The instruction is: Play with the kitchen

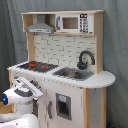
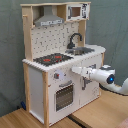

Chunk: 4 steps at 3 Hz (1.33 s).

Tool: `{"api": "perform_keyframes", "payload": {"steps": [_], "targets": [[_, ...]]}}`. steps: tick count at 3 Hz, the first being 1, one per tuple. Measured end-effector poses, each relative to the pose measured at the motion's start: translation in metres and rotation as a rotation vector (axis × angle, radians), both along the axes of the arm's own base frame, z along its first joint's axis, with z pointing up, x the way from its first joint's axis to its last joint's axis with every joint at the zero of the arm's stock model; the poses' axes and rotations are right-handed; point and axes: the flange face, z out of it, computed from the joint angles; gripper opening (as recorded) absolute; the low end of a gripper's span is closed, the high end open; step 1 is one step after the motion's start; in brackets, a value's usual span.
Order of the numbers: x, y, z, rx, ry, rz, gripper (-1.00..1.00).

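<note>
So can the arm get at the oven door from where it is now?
Probably yes. The gripper sits at the front panel of the kitchen, just above and beside the oven door, and nothing stands between them in the second exterior view.

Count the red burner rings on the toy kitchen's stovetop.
2, side by side on the black stovetop: one ring nearer the first exterior view's left, the other nearer the sink.

Even, soft indoor light fills both exterior views, with no glare. Both are blurry throughout. A faint shadow lies under the kitchen's (image 2: 60, 65) countertop (image 1: 97, 80) overhang, at 5 o'clock.
</note>
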Motion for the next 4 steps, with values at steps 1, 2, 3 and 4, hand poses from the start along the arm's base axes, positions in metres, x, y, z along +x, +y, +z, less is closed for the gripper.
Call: {"api": "perform_keyframes", "payload": {"steps": [1, 2, 3, 4], "targets": [[-0.0001, 0.0090, 0.0026, -0.055, -0.011, 0.000, -1.00], [-0.0003, 0.0088, 0.0021, -0.158, -0.015, 0.002, -1.00], [-0.0004, 0.0084, 0.0018, -0.275, -0.020, 0.005, -1.00], [-0.0005, 0.0078, 0.0017, -0.383, -0.024, 0.009, -1.00]]}}
